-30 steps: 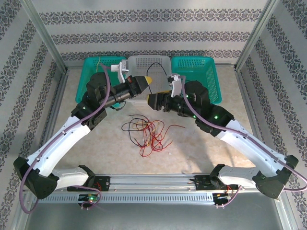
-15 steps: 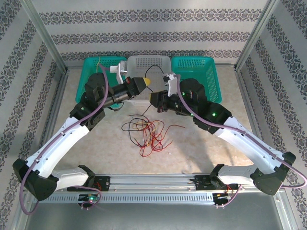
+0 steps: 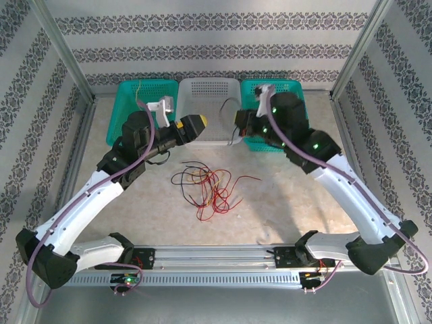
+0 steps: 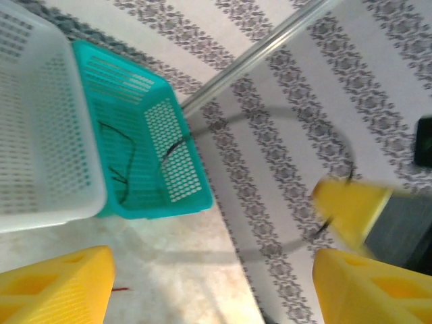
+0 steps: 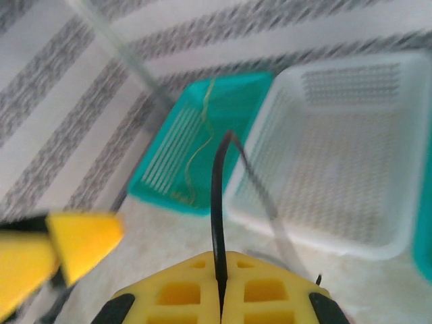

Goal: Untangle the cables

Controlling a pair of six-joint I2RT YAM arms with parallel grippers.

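Observation:
A tangle of red, yellow and black cables [image 3: 206, 189] lies on the table between the arms. My right gripper [image 3: 238, 122] [image 5: 221, 262] is held above the table at the seam of the white and right teal baskets, shut on a black cable [image 5: 217, 202] [image 3: 229, 106] that arches up from its fingers. My left gripper [image 3: 200, 123] [image 4: 212, 273] is open with nothing between its yellow fingers [image 4: 57, 287], hovering left of the right one. The left wrist view shows the right gripper's finger [image 4: 347, 206] with the black strand hanging from it.
Three baskets line the back: a left teal basket [image 3: 131, 91] [image 5: 155, 182] holding a thin yellow cable [image 5: 199, 135], a white basket [image 3: 209, 86] [image 5: 378, 246], and a right teal basket [image 3: 300, 115] [image 4: 192, 182] with a black cable [image 4: 125, 162] inside. Patterned walls and metal posts surround the table.
My right gripper has swung right and back toward the right teal basket, carrying the black cable. The left gripper has drawn back slightly to the left.

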